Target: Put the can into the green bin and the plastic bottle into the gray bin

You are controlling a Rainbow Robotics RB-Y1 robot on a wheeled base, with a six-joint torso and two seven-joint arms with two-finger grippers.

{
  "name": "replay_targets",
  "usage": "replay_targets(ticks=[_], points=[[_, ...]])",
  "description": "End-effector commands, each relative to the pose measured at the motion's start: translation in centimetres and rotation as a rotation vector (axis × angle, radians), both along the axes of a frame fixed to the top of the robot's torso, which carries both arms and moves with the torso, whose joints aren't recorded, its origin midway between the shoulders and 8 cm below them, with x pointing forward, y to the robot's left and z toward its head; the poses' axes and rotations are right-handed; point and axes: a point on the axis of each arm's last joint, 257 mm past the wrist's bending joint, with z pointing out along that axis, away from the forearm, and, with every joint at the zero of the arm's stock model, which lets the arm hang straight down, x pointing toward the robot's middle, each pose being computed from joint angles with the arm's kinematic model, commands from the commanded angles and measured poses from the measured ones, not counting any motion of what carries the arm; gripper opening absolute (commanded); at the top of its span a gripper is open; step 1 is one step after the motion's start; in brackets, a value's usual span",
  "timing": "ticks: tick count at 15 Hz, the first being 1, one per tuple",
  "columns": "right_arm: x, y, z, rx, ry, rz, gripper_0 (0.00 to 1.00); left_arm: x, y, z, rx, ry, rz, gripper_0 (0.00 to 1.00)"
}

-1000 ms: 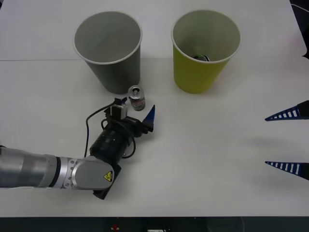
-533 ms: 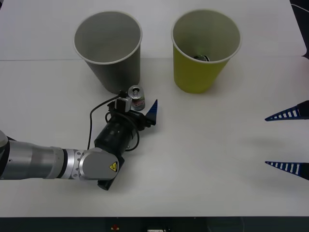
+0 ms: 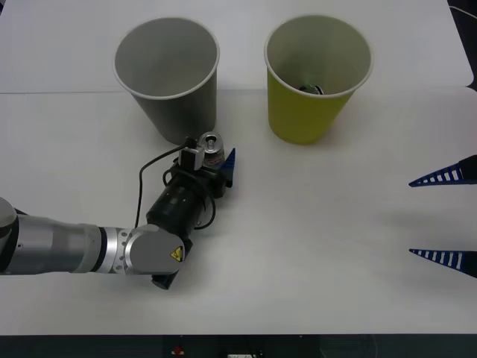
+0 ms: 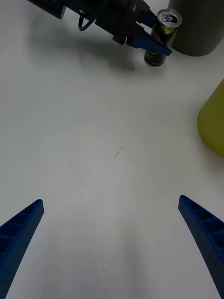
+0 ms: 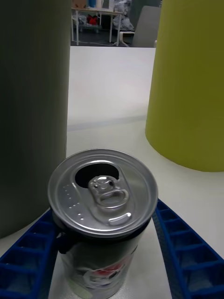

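No legible words, brand names or numbers. A yellow triangular warning sign stands on a joint of the left arm; its symbol is too small to read. The label on the can cannot be read.

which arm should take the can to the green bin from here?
Left. The left gripper already has its blue fingers on either side of the upright can, beside the gray bin. The right gripper hangs open at the table's far right, well away from the can. The green bin looks reachable.
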Motion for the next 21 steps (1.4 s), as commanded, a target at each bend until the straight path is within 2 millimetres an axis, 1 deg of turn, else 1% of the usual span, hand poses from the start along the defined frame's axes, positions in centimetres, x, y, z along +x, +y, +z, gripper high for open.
replay_targets(ticks=[1, 6, 9, 11, 13, 16, 17, 18, 21], points=[[0.0, 0.0, 0.0, 0.000, 0.000, 0.000, 1.00, 0.3, 0.1, -0.1, 0.016, -0.006, -0.009, 0.00], [0.0, 0.0, 0.0, 0.000, 0.000, 0.000, 1.00, -0.2, -0.5, 0.1, 0.011, -0.005, -0.028, 0.00], [0.0, 0.0, 0.0, 0.000, 0.000, 0.000, 1.00, -1.1, -0.5, 0.5, 0.011, -0.002, -0.065, 0.00], [0.0, 0.0, 0.0, 0.000, 0.000, 0.000, 1.00, -1.6, -0.4, 1.3, 0.012, 0.003, -0.108, 0.00], [0.0, 0.0, 0.0, 0.000, 0.000, 0.000, 1.00, -2.9, 0.1, 2.4, -0.017, 0.013, -0.136, 0.00], [0.0, 0.0, 0.0, 0.000, 0.000, 0.000, 1.00, -5.4, 2.3, 4.0, -0.032, 0.026, -0.191, 0.00], [0.0, 0.0, 0.0, 0.000, 0.000, 0.000, 1.00, -5.9, 2.7, 4.5, -0.034, 0.026, -0.204, 0.00], [0.0, 0.0, 0.0, 0.000, 0.000, 0.000, 1.00, -6.7, 3.7, 5.0, -0.028, 0.027, -0.217, 0.00], [0.0, 0.0, 0.0, 0.000, 0.000, 0.000, 1.00, -7.9, 6.1, 6.3, 0.014, 0.031, -0.254, 0.00]])
